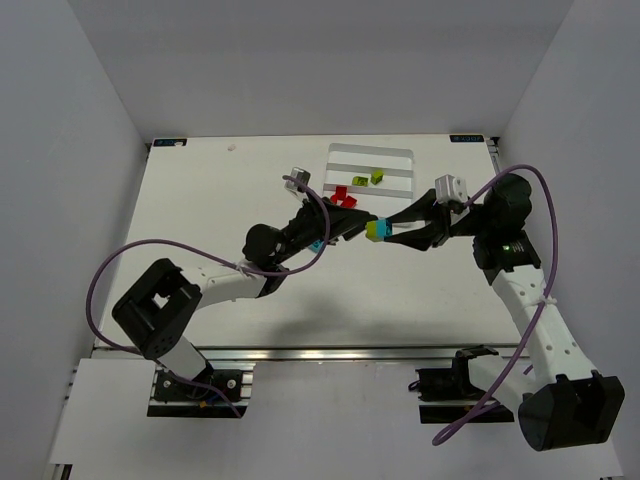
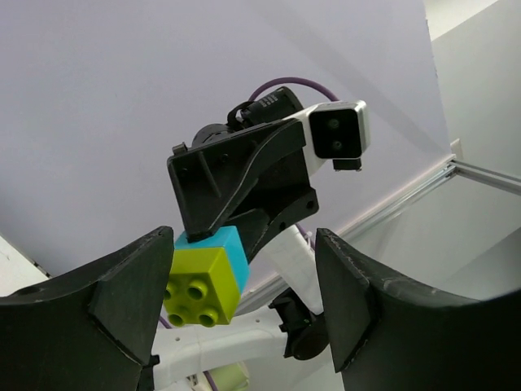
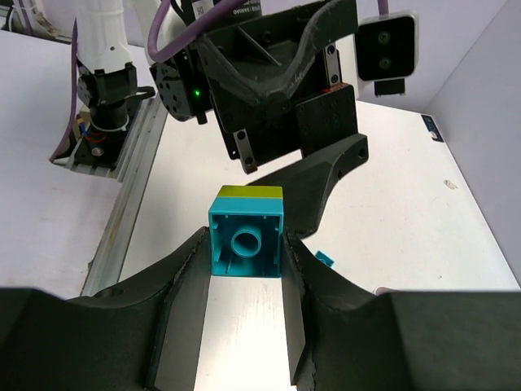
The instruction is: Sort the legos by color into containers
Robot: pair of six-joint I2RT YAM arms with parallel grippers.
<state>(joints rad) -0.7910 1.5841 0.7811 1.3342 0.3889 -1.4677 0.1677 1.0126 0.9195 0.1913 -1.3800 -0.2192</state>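
Note:
A cyan lego (image 3: 247, 243) with a yellow-green lego (image 2: 198, 286) stuck onto it hangs above the table in front of the tray. My right gripper (image 3: 246, 244) is shut on the cyan half. My left gripper (image 2: 244, 248) is open around the yellow-green half, which lies against one finger (image 2: 130, 285) with a wide gap to the other. In the top view the two grippers meet at this pair (image 1: 376, 230). The white tray of containers (image 1: 400, 152) holds two yellow-green legos (image 1: 377, 178) in a middle compartment and red legos (image 1: 345, 196) at its near left.
A small cyan piece (image 1: 316, 244) lies on the table under the left arm, and shows in the right wrist view as the cyan piece (image 3: 325, 258). Purple cables loop from both arms. White walls enclose the table on three sides.

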